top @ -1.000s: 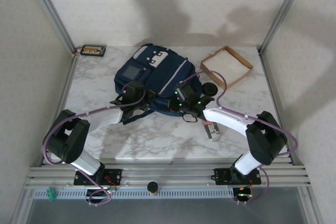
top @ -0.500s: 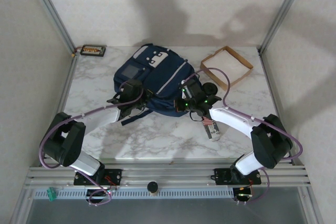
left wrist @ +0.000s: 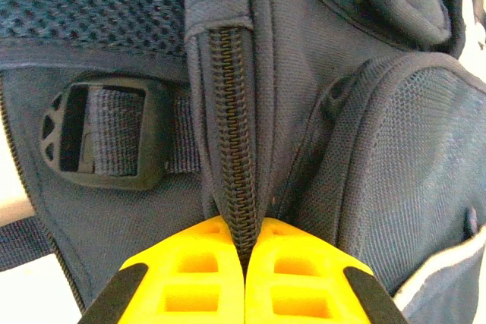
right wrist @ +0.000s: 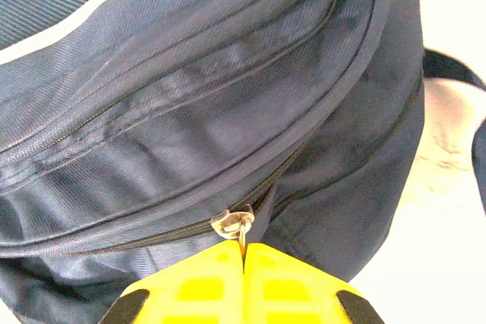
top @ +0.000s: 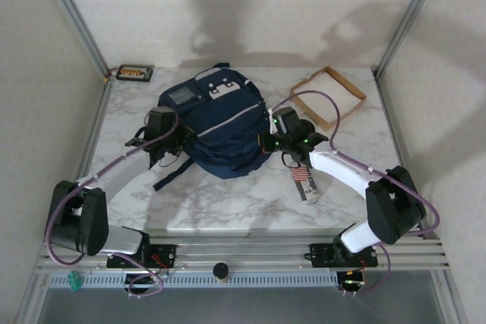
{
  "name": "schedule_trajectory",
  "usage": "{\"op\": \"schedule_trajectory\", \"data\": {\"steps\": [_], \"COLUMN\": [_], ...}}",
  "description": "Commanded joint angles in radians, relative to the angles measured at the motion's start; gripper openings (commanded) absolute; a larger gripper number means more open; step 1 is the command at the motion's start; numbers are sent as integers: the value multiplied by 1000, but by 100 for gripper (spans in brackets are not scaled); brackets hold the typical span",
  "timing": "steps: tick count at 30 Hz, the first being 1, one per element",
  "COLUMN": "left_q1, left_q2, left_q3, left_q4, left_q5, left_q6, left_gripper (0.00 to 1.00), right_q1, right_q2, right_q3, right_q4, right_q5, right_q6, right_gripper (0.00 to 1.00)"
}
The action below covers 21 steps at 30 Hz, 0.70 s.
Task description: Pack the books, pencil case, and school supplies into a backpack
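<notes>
Since a second ago the backpack (top: 216,123) has slid leftward and bunched up taller, and the left arm has swung with it, well out to the left. From the top view, a small dark case (top: 133,73) lies at the far left corner of the marble table (top: 228,202), well apart from everything else. The left gripper (top: 176,142) presses against the backpack's left flank, with a dark strap (top: 171,174) trailing toward the near edge below it. The backpack sits mid-table, slightly left of centre, its pale stripe facing up. The right gripper (top: 266,142) meets its right side. Behind that arm a shallow cardboard tray (top: 328,94) rests at the far right, and a white tube (top: 306,185) with a striped label lies under the right forearm.

The wrist views add what the overhead misses. The left gripper (left wrist: 244,244) has its yellow fingers pinched together on the backpack's zipper seam (left wrist: 231,127), beside a strap buckle (left wrist: 99,138). The right gripper (right wrist: 244,252) is clamped on the silvery zipper pull (right wrist: 234,221) at the end of a closed zipper.
</notes>
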Motion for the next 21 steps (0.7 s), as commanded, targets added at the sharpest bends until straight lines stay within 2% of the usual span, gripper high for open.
{"op": "schedule_trajectory", "data": {"steps": [1, 3, 4, 5, 7, 9, 13, 17, 21], "left_q1": [69, 53, 48, 39, 0, -66, -230, -378, -426], "left_q2": [-39, -95, -125, -162, -234, -307, -360, -296, -185], "left_q3": [29, -5, -28, -57, -108, -162, -266, -279, -213], "left_q4": [-2, 35, 48, 51, 17, -12, 99, 169, 206], "left_q5": [-51, 22, 43, 45, 17, -20, -69, -171, -229], "left_q6": [74, 41, 14, -17, -69, -159, -365, -490, -526], "left_gripper": [5, 37, 45, 52, 55, 64, 68, 67, 62], "right_q1": [21, 63, 96, 108, 109, 114, 115, 114, 115], "right_q2": [8, 32, 37, 40, 43, 45, 46, 52, 52], "right_q3": [-8, 13, 18, 18, 9, 7, -7, -16, -30], "right_q4": [9, 28, 39, 48, 74, 65, 60, 80, 96], "right_q5": [-28, -71, -82, -75, -112, -92, -76, -84, -88], "right_q6": [-21, 7, 20, 48, 76, 77, 51, 49, 45], "right_gripper": [0, 0, 0, 0, 0, 0, 0, 0, 0]}}
